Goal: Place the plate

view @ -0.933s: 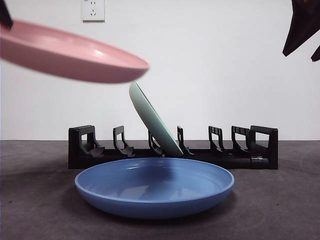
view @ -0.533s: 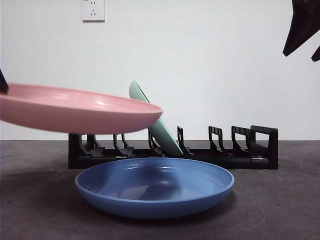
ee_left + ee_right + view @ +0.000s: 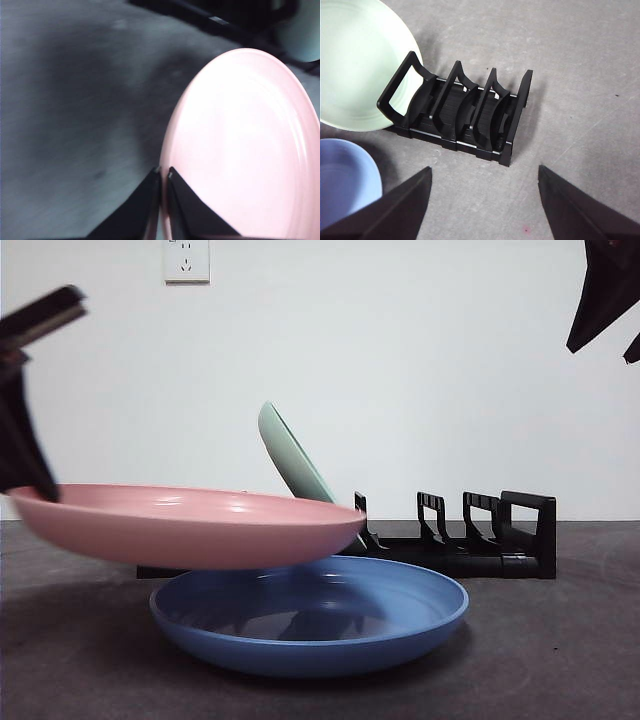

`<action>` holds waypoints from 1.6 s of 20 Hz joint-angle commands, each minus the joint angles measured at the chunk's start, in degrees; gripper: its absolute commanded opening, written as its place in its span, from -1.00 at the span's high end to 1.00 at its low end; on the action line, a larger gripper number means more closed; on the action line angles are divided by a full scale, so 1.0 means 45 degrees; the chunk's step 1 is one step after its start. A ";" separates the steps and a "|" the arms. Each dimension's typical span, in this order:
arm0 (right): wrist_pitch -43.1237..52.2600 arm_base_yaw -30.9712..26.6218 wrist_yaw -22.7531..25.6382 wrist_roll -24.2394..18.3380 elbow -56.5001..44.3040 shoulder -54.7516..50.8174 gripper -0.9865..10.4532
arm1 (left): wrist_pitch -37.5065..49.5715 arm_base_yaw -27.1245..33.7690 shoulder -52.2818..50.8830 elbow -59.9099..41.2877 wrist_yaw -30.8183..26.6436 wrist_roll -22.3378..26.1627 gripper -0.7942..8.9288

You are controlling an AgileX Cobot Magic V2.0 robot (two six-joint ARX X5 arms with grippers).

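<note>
A pink plate (image 3: 190,525) (image 3: 245,150) hangs nearly level just above the left rim of the blue plate (image 3: 310,612), which lies flat on the table. My left gripper (image 3: 163,172) (image 3: 25,455) is shut on the pink plate's left rim. A green plate (image 3: 295,470) (image 3: 355,65) leans in the black rack (image 3: 480,540) (image 3: 465,117) behind. High at the right, my right gripper (image 3: 485,172) (image 3: 605,300) hangs open over the rack's end, holding nothing.
The rack's right-hand slots (image 3: 480,107) stand free. A wall socket (image 3: 186,260) sits on the white wall. Dark grey tabletop (image 3: 560,640) stretches to the right of the blue plate.
The pink plate has come down from near the top of the front view to just above the blue plate, levelling out and shifting a little right. The right arm has stayed put.
</note>
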 commanded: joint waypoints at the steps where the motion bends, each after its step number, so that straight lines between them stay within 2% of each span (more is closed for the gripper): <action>1: 0.0044 0.0053 0.0053 0.0092 0.0102 0.0078 0.25 | 0.1054 -0.0500 0.0811 0.0058 -0.0243 -0.0704 0.82; 5: 0.0034 0.0053 0.0053 0.0097 0.0102 0.0078 0.25 | 0.2006 -0.1127 0.2137 0.0063 -0.0967 -0.1001 0.82; 15: 0.0034 0.0053 0.0058 0.0097 0.0102 0.0078 0.25 | 0.3696 -0.1914 0.3925 0.0083 -0.1107 -0.1054 0.82; 23: 0.0034 0.0053 0.0053 0.0097 0.0102 0.0078 0.25 | 0.4915 -0.2166 0.4274 0.0087 -0.1107 -0.1234 0.82; 27: 0.0034 0.0053 0.0053 0.0102 0.0102 0.0078 0.25 | 0.5241 -0.2200 0.4274 0.0087 -0.1098 -0.1229 0.57; 32: 0.0034 0.0053 0.0044 0.0117 0.0102 0.0078 0.25 | 0.5115 -0.2200 0.4269 0.0087 -0.0937 -0.1175 0.56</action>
